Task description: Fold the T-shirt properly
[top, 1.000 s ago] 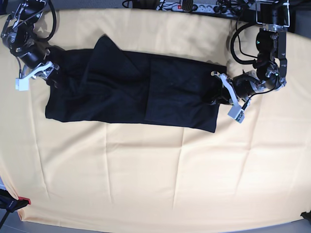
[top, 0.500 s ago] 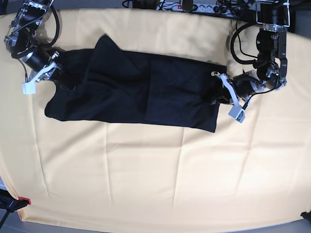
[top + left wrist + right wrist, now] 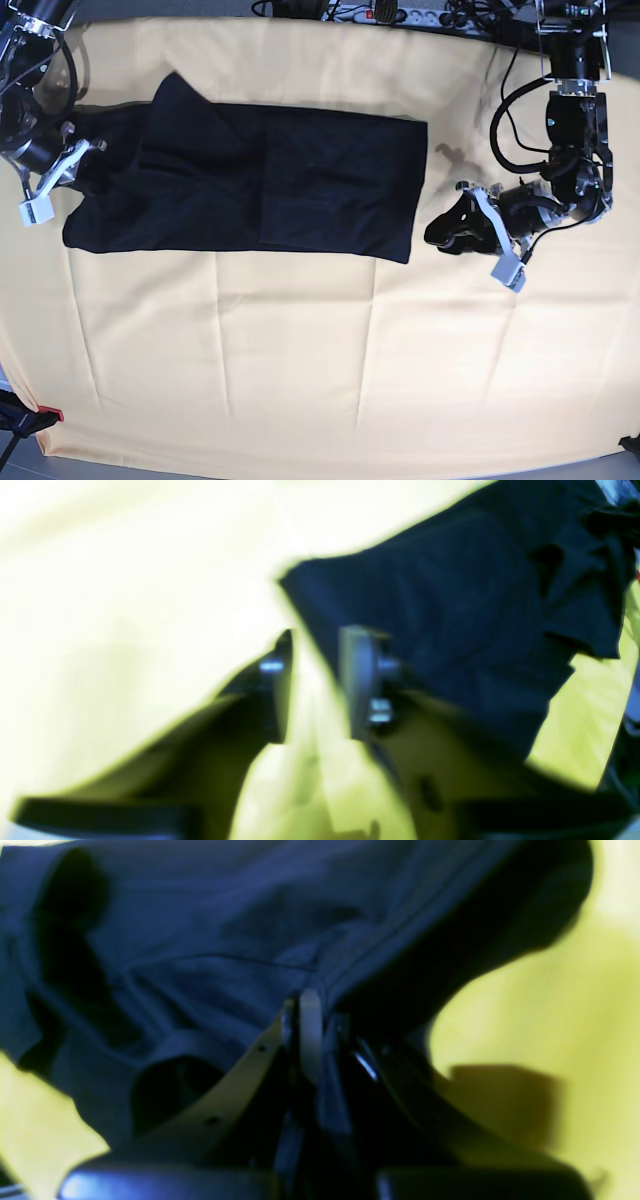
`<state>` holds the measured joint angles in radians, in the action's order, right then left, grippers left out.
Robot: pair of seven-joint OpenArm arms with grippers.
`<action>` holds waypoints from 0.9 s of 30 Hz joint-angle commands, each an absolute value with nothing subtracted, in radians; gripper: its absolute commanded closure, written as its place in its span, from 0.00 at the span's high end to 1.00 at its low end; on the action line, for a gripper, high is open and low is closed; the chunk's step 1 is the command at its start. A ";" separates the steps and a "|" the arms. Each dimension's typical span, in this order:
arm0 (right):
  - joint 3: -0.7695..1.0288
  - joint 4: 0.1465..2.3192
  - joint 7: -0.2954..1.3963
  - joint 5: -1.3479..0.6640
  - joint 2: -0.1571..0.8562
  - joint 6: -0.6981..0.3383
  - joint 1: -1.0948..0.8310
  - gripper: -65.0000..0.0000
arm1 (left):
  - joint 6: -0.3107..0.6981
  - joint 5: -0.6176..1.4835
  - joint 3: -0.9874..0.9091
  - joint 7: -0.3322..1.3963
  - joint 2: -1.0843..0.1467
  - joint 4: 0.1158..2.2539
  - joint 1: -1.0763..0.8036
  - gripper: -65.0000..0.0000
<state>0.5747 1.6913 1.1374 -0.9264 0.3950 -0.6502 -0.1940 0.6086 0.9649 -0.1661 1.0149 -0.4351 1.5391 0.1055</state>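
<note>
The black T-shirt (image 3: 280,170) lies as a long folded band across the far half of the yellow cloth (image 3: 320,350). At the band's left end my right gripper (image 3: 82,165) is shut on the fabric. The right wrist view shows the jaws (image 3: 312,1025) pinched on a seamed edge of the T-shirt (image 3: 200,940). My left gripper (image 3: 452,230) hovers over bare cloth just right of the shirt's right edge, touching nothing. In the left wrist view it (image 3: 317,680) stands open with only yellow cloth between its fingers (image 3: 357,680). The T-shirt (image 3: 475,620) lies beyond them.
A power strip (image 3: 390,12) and cables run along the table's far edge. A small red object (image 3: 50,412) sits at the near left corner. The yellow cloth covers the whole table, creased in a grid.
The left gripper let go of the shirt's right end and drew back to the right and nearer. The right gripper shut on the left end and pulled the whole shirt leftward.
</note>
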 commanded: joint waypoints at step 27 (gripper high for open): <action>0.292 2.356 1.010 -0.918 0.105 -0.579 -0.334 0.00 | 0.636 0.988 -0.244 0.976 -0.446 1.555 -0.003 0.46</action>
